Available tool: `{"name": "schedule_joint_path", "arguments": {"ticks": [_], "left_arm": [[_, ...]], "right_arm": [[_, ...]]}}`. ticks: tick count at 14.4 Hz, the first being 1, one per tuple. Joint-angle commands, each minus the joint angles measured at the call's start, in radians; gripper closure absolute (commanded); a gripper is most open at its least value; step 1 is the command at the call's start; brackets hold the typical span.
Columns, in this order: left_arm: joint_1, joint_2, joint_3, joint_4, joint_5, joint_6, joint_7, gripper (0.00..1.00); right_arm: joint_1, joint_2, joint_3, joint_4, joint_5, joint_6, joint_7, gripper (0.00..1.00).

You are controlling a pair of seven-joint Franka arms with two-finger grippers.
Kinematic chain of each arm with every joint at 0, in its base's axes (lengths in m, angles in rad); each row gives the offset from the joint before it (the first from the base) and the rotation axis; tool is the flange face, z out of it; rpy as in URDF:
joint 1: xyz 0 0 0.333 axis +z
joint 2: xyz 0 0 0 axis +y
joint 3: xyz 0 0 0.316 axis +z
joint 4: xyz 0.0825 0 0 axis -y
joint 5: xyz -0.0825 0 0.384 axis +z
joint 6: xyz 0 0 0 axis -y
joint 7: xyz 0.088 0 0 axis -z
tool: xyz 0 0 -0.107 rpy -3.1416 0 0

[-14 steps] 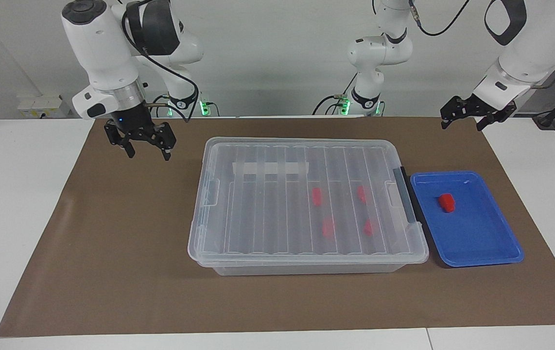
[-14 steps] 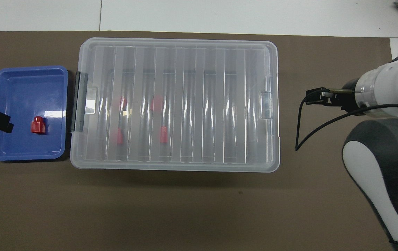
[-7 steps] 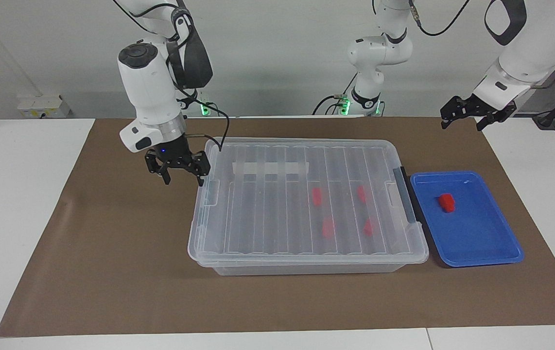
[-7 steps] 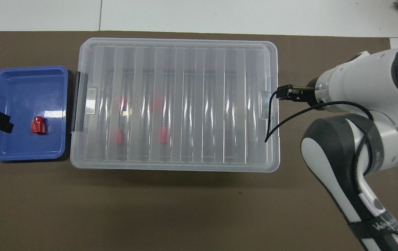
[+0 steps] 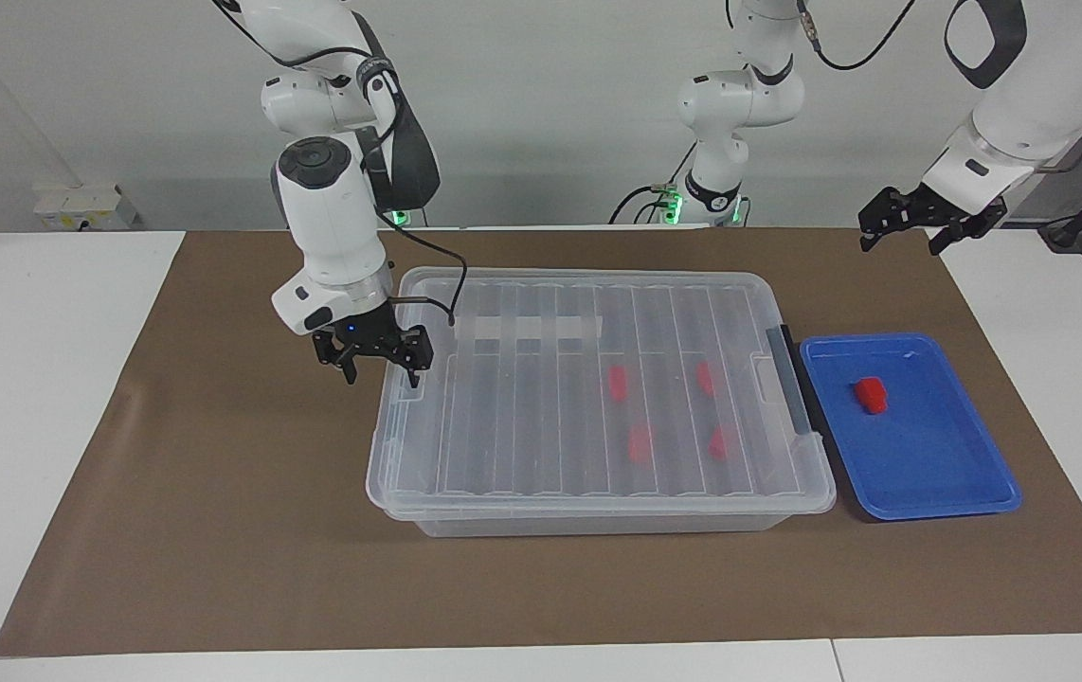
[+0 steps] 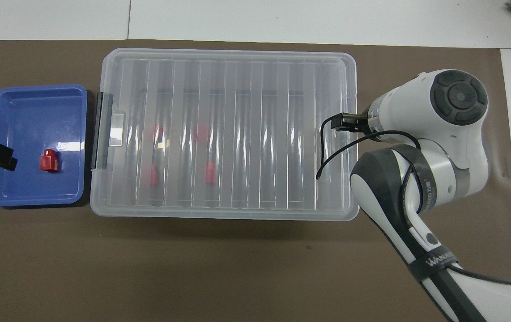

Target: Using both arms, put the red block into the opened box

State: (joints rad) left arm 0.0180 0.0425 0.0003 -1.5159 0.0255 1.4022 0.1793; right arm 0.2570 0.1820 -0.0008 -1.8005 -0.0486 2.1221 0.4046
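My right gripper (image 5: 377, 364) hangs with its jaws spread and nothing in them, over the end edge of the clear storage box (image 5: 598, 493) at my right arm's end of the table, one fingertip above the lid's end tab, the other over the brown mat (image 5: 219, 493) just outside the rim. The ribbed see-through lid (image 5: 541, 407) lies shut on the box and covers the whole opening. Through it four red blocks (image 5: 618, 381) show blurred, toward the dark grey latch (image 5: 792, 388). Just beside that latch sits the blue tray (image 5: 939, 483), and in it lies the red block (image 5: 872, 395), small, bright, sloped on top, alone. My left gripper (image 5: 910, 227) waits, released and empty, over the mat's end edge.
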Motion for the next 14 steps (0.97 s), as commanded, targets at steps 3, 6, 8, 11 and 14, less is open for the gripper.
{"name": "schedule_joint_path", "arguments": {"ticks": [3, 6, 8, 11, 14], "left_arm": [[0.013, -0.042, 0.010, -0.044, 0.007, -0.012, -0.015, 0.00], [0.080, -0.073, 0.009, -0.151, 0.007, 0.230, -0.030, 0.00], [0.082, -0.090, 0.010, -0.268, 0.007, 0.390, -0.031, 0.00], [0.128, -0.034, 0.009, -0.317, 0.007, 0.536, -0.024, 0.00], [0.155, -0.010, 0.009, -0.455, 0.007, 0.769, -0.026, 0.00]], "right_arm": [[-0.024, -0.009, 0.001, -0.010, -0.033, -0.025, -0.056, 0.04], [-0.053, -0.009, 0.001, -0.005, -0.033, -0.039, -0.134, 0.04], [-0.080, -0.007, 0.001, -0.005, -0.033, -0.039, -0.194, 0.04], [-0.125, -0.006, 0.001, -0.005, -0.033, -0.039, -0.309, 0.04], [-0.166, -0.006, 0.001, -0.005, -0.033, -0.042, -0.436, 0.04]]}}
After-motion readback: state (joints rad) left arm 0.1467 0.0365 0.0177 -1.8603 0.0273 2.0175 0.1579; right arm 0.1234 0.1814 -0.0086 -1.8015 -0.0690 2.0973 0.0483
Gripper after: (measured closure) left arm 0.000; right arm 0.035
